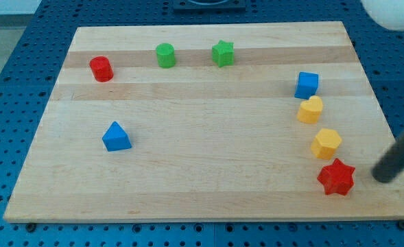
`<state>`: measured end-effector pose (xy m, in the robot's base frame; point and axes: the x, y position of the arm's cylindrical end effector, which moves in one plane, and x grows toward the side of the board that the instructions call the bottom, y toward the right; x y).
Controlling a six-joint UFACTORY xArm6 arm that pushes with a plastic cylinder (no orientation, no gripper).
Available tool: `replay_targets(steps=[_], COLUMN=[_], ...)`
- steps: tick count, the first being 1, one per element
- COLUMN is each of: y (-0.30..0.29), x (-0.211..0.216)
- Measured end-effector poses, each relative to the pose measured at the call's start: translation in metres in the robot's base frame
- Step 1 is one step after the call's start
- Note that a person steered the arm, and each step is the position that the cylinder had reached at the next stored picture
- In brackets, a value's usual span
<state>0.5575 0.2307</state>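
Pale wooden board (208,178) (grain in bands) on blue perforated table (23,68)

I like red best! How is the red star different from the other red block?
The red star has points; the red cylinder is round. The star sits at the view's bottom right, below two yellow blocks, with my tip just to its right, not clearly touching. The cylinder stands alone at the top left. Both are red and rest on the wooden board.

Pale wood board (188,171), smooth matt grain; blocks look matt plastic, e.g. red star (336,177).
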Motion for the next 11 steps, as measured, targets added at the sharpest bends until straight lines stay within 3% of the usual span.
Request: replay_targets(steps=[1, 3, 4, 6, 7, 8, 10, 11], y=[-0.107, 0.023, 0.039, -0.091, -0.058, -0.062, -0.192, -0.25], x=[-0.005, 0.016, 0.048, 0.024, 0.051, 0.061, 0.054, 0.019])
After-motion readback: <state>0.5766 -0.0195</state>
